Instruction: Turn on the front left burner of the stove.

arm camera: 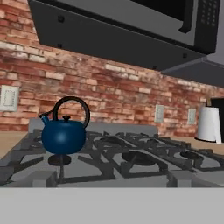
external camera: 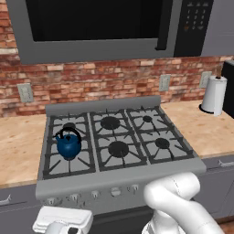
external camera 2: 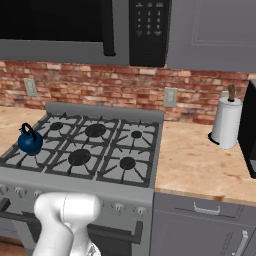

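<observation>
The stove (external camera: 119,181) is a wide grey gas range with six black burners and a row of small silver knobs (external camera: 94,194) on its front panel. A blue kettle (external camera: 68,144) stands on the front left burner (arm camera: 59,159), whose black cap shows under the kettle in the hand view. My gripper (external camera: 61,222) is low at the bottom left, in front of the panel and just below the leftmost knobs (external camera: 51,200). Its fingers are wide apart in the hand view, so it is open. The hand view looks across the stove top from the front edge.
A dark microwave (external camera: 105,25) hangs above the stove. Wooden counters flank the range on both sides. A paper towel roll (external camera 2: 226,122) stands on the right counter. A brick wall with outlets runs behind. Grey drawers (external camera 2: 205,210) sit right of the stove.
</observation>
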Tool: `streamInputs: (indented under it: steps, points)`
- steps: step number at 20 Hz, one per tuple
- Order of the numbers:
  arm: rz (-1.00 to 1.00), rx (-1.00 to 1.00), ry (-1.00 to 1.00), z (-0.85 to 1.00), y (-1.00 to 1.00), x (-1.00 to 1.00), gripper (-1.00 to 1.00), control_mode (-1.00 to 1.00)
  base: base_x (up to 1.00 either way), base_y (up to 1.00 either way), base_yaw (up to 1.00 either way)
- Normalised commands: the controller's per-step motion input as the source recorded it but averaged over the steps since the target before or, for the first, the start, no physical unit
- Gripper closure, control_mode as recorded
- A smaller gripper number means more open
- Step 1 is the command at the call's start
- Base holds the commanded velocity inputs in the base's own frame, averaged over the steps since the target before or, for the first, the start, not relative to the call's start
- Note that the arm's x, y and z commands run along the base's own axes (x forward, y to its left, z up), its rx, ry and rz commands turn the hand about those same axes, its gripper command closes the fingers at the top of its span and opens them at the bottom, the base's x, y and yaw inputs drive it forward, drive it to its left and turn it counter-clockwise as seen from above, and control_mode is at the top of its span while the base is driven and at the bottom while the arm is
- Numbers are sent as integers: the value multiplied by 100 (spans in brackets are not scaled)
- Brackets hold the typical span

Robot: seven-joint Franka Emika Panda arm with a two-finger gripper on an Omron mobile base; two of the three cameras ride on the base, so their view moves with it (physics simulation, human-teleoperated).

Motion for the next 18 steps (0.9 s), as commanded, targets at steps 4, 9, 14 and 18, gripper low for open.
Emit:
streamInputs:
  steps: [4,9,14,18]
  points:
    - [1,-6,10,-53,32,31,-100,-100,0,0,0]
    - [5,-1,5,-55,38,27,-100,-100,0,0,0]
    - [13,0,0,-61,18,19,-100,-100,0,0,0]
    - [9,0,0,-38,0,41,-100,-100,0,0,0]
